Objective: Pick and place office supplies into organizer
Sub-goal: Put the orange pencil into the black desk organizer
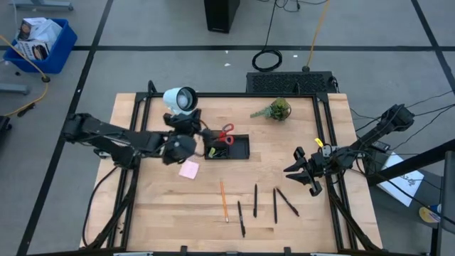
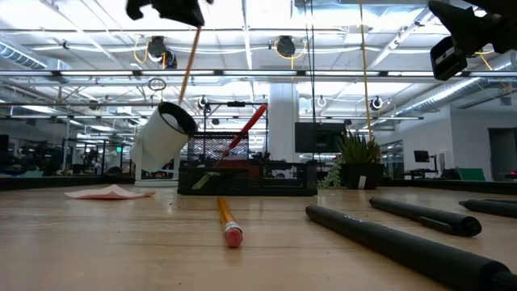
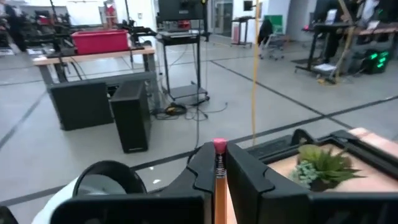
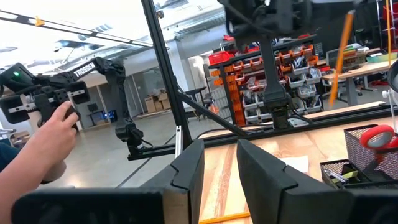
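— Right, left gripper [image 1: 190, 144] first?
— Sits left of centre in the overhead frame, just left of the organizer [image 1: 238, 149]. Clamped tight on an orange pencil [image 3: 219, 180], pink eraser end poking out between the fingers [image 3: 245, 171] in the left wrist frame. Seen from table height, hangs at the top left with the pencil slanting down from it.
— And the right gripper [image 1: 304, 173]?
— Right of centre overhead, above the worktop [image 1: 156, 206], near the loose pens. Parted a little, nothing between the fingers [image 4: 186, 168].
— Organizer itself?
— Middle of the overhead frame, slightly below centre. Red-handled scissors [image 1: 225, 134] standing in the upper left part, a small yellow piece [image 1: 212, 151] in the left end.
— Still out on the worktop?
— Pink sticky-note pad [image 1: 188, 169] just below and left of the organizer. Another orange pencil [image 1: 223, 200] lower centre, with four black pens [image 1: 275, 204] spread to its right.
— Anything else around?
— White round lamp [image 1: 180, 99] above the left gripper, small green plant [image 1: 276, 109] at upper centre right. A person's hand [image 4: 43, 146] on a control handle at the left edge of the right wrist frame.
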